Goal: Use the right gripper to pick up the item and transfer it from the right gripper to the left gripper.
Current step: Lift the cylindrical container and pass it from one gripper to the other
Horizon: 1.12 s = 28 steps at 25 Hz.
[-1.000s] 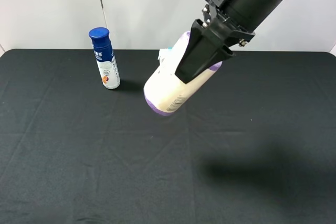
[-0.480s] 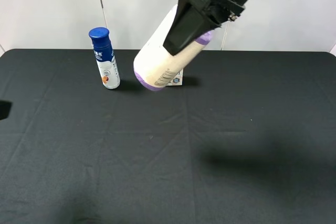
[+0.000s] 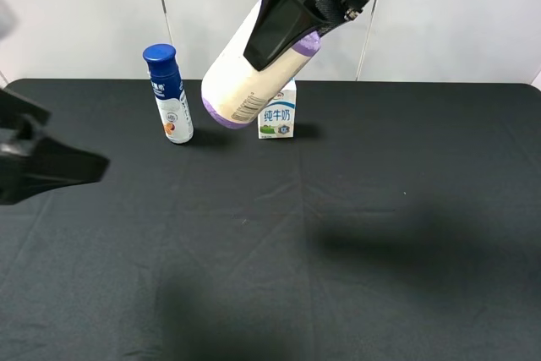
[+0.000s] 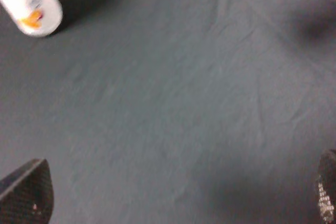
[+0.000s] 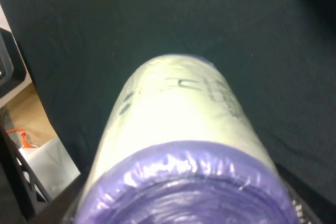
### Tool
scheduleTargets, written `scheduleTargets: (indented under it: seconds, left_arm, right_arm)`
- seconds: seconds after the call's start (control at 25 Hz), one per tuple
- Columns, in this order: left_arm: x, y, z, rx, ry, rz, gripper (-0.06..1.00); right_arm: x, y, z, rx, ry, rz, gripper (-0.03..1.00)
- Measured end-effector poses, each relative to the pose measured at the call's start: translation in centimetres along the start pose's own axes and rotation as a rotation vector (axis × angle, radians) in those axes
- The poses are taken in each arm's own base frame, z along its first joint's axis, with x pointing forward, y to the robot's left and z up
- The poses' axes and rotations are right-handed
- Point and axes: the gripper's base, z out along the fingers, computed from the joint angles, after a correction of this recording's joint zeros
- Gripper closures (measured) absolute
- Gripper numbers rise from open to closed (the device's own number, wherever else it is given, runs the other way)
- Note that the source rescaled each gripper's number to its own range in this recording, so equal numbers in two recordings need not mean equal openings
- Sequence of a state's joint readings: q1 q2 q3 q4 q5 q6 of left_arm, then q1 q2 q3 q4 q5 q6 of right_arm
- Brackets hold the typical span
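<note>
The bottle [image 3: 252, 78] is hanging tilted in the air at the upper middle of the high view, clear of the bench [image 3: 380, 251]. Its purple-rimmed base is pointing down-left and its purple cap end is pointing up-right. The right end effector [image 3: 262, 44] is gripping it, with one black finger lying along its side; in the right wrist view the bottle [image 5: 178, 114] is filling the lower middle of the frame. Its lower edge is overlapping the carton [image 3: 277, 116], which is standing on the bench behind it. The blue-capped bottle [image 3: 171, 95] is standing upright to the left, well apart. At the left edge of the high view the left end effector [image 3: 76, 148] is showing blurred, pointing right. In the left wrist view its fingertips [image 4: 26, 190] are sitting wide apart over bare bench, holding nothing, with the blue-capped bottle [image 4: 31, 3] in that frame's upper left corner.
</note>
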<state>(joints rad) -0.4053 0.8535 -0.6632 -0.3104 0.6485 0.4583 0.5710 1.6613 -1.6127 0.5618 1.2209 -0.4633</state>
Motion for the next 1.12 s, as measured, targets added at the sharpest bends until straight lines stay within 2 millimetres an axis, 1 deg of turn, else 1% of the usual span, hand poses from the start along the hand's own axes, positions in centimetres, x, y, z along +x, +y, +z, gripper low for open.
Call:
scheduleTargets:
  seconds: [0.16, 0.36, 0.48, 0.72, 0.92, 1.12]
  left_arm:
    - [-1.2, -0.8, 2.6, 0.037, -0.003, 0.06, -0.06]
    - [-2.3, -1.6, 4.8, 0.054, -0.024, 0.103, -0.06]
    - [-3.3, -1.9, 6.1, 0.07, -0.006, 0.119, -0.06]
    - [-5.7, -3.1, 8.0, 0.101, -0.013, 0.16, -0.06]
    - [-7.0, -3.9, 9.2, 0.108, -0.025, 0.204, -0.06]
    - [-7.8, -4.4, 9.6, 0.092, -0.069, 0.26, -0.06]
  right_arm:
    - [0.0, 0.0, 0.1, -0.001, 0.002, 0.004, 0.95]
    - [0.0, 0.0, 0.1, -0.002, 0.002, 0.004, 0.95]
    - [0.0, 0.0, 0.1, -0.002, 0.002, 0.004, 0.95]
    - [0.0, 0.0, 0.1, -0.002, 0.003, 0.008, 0.95]
    - [-0.1, 0.1, 0.1, -0.015, -0.004, 0.017, 0.95]
    - [-0.2, 0.2, 0.1, -0.031, -0.012, 0.023, 0.95]
